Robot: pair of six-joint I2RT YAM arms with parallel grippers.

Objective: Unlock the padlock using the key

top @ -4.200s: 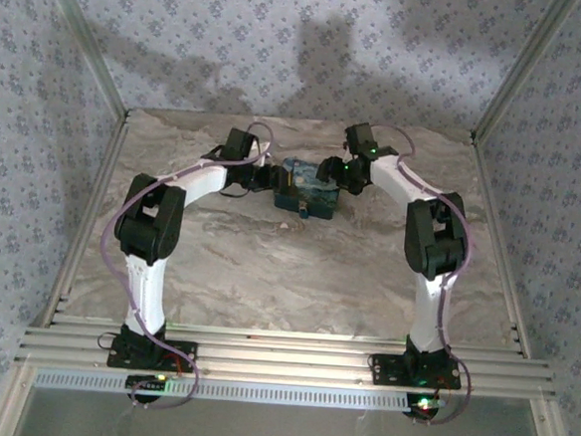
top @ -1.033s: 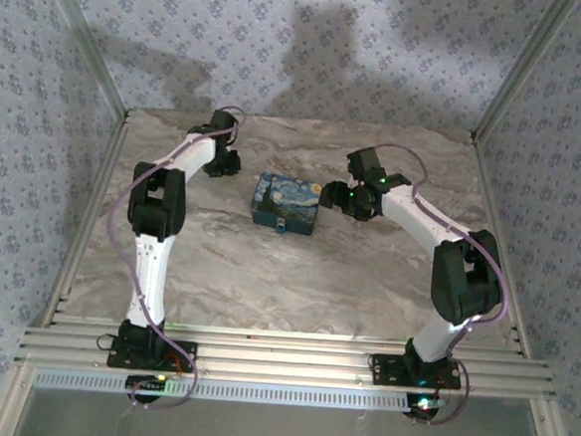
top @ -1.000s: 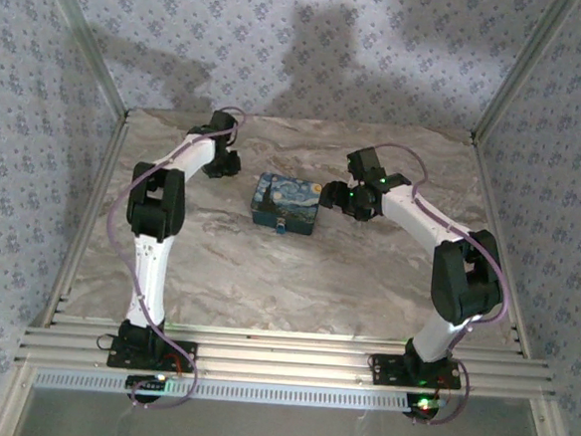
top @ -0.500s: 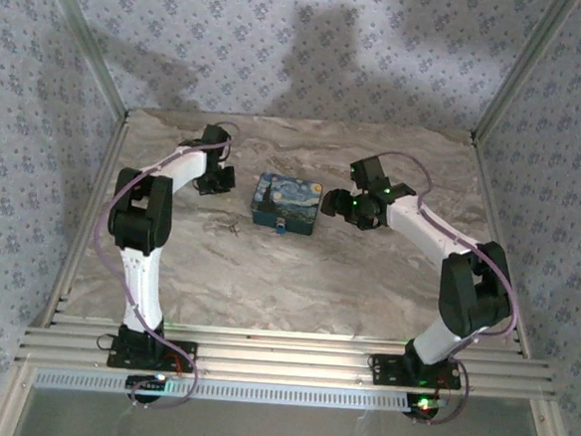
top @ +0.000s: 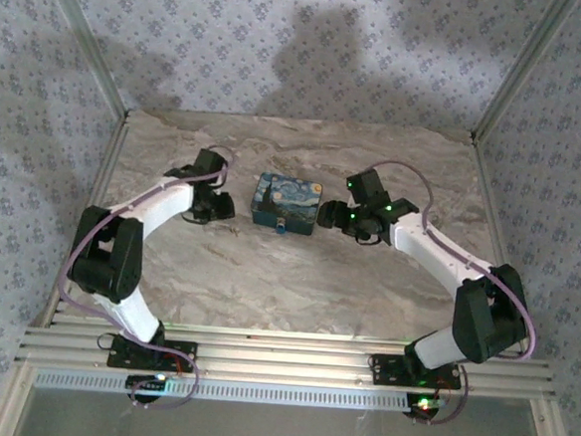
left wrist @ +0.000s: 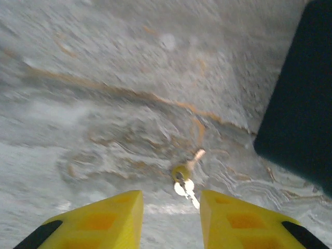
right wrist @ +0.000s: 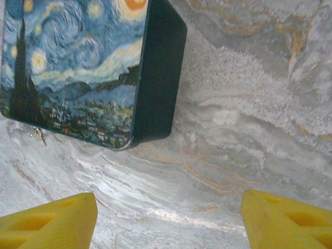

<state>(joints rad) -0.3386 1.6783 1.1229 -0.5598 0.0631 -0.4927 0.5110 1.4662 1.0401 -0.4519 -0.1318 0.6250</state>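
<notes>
so the left gripper (left wrist: 170,203): chunky yellow plastic fingers (left wrist: 106,218) w/ black strips low down, sitting apart, nothing pinched btwn them. Just ahead of that gap the key (left wrist: 185,185) lies flat on the table (left wrist: 93,104). It's thin silvery blades on a small round brassy ring, w/ a tan stub poking off diagonally. The table is a grey marble-look slab w/ wavy orange veins. The dark flat wall of the box (left wrist: 298,104) is off to the right of the key, not touching it.

the right gripper (right wrist: 168,202) has its jaws spread wide, empty, facing the box's rounded corner from the other side. The box is a flat rectangular thing w/ a glossy Starry Night print on top and plain dark sides, can't tell the material.

the padlock (top: 283,226) is a tiny bluish bit right against the near edge of the box in the overhead view, too small to make out a shackle or keyhole. Both grippers flank the box, neither touching it.
</notes>
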